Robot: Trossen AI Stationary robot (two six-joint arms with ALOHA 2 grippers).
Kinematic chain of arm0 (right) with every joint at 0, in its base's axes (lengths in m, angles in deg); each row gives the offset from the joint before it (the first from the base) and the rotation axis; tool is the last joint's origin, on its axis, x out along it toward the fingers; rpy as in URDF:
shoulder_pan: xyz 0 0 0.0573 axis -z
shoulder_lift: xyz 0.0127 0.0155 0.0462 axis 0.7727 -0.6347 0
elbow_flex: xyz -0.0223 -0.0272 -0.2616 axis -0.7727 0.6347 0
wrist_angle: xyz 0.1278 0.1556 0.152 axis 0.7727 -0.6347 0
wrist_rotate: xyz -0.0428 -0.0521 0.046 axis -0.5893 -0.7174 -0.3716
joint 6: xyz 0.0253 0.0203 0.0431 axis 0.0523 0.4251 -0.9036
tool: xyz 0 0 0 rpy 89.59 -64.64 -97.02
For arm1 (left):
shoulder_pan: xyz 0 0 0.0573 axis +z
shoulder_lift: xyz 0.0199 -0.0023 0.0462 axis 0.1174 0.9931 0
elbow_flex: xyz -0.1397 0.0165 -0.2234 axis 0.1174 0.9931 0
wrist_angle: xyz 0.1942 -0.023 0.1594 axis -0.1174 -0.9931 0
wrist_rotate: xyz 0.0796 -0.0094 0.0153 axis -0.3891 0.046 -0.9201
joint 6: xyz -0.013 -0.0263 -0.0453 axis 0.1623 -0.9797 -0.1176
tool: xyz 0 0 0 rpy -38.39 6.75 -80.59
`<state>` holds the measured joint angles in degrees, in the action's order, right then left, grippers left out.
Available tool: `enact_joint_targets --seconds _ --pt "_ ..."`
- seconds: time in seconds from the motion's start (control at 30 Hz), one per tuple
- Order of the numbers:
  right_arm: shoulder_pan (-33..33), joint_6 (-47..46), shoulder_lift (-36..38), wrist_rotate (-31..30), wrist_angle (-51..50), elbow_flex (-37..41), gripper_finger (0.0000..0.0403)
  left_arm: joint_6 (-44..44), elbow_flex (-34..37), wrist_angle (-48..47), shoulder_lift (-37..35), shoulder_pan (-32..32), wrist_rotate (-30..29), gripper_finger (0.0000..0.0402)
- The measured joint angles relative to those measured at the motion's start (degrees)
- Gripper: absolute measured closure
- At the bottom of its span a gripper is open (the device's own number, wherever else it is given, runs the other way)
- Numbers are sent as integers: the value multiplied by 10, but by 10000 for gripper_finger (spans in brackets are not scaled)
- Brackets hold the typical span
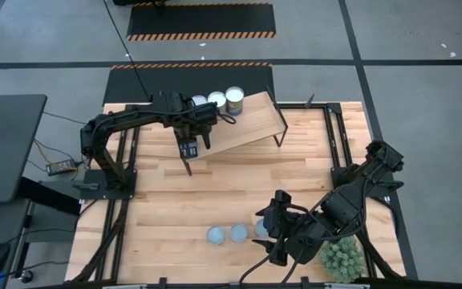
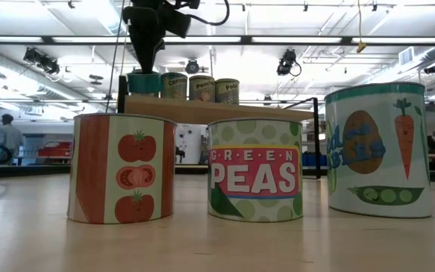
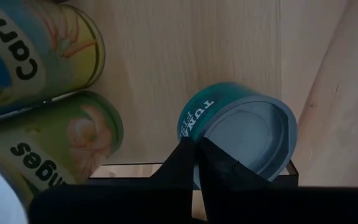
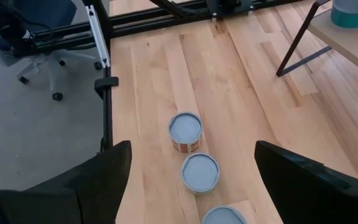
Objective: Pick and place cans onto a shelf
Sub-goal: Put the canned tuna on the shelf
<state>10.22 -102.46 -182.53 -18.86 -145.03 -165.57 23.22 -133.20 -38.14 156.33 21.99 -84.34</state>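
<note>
The shelf (image 1: 251, 120) stands at the table's far middle. Four tall cans (image 1: 216, 99) stand on its far end. A low teal can (image 3: 247, 134) stands on the shelf's left end (image 2: 143, 81). My left gripper (image 3: 197, 158) is shut and points down right over that can's near rim (image 2: 145, 60). In the high view it hides the can. Three more cans (image 1: 238, 233) stand in a row near the table's front edge: tomato (image 2: 121, 168), green peas (image 2: 254, 170) and mixed vegetables (image 2: 377, 149). My right gripper (image 4: 191, 186) hangs open above that row, clear of it. My left gripper's shut fingertips (image 3: 188, 155) point down at the near rim of the teal can's top (image 3: 210, 134). I cannot tell whether they touch it. The can stands upright on the shelf plank.
A spiky green plant ball (image 1: 342, 257) sits at the table's near right corner, beside my right arm. The shelf's black legs (image 1: 279, 135) stand on the tabletop. Bare wood (image 1: 239, 185) lies between the shelf and the near row of cans.
</note>
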Motion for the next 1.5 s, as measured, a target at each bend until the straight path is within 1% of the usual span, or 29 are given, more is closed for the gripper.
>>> enact_joint_targets --seconds 0.27,0.37,0.5,0.63,0.77,0.83,1.0,1.1,1.2,1.3,1.5 --pt "1 0 0 0 0 0 55 -2 0 5 0 -1 0 385" --pt "1 0 0 0 0 0 55 -2 0 5 0 -1 -2 376" --pt "1 0 0 0 3 0 55 -3 0 2 0 -1 -24 333" --pt "1 0 0 0 3 0 55 -3 0 3 0 -1 -24 284" --pt "2 0 0 0 3 0 55 -10 0 2 0 -1 -24 255" --pt "3 3 0 1 3 0 55 -18 -7 -7 0 -5 -11 247" --pt "7 16 0 2 3 0 55 -17 -43 -25 0 -35 15 247" --pt "9 21 0 5 2 0 55 -17 -68 -34 -1 -62 16 254" --pt "12 27 0 7 3 0 55 -3 -71 -34 0 -82 13 258" --pt "15 30 1 7 3 0 55 22 -55 -31 -1 -89 11 259" --pt "15 24 1 18 15 0 55 48 18 -21 0 -81 2 259"
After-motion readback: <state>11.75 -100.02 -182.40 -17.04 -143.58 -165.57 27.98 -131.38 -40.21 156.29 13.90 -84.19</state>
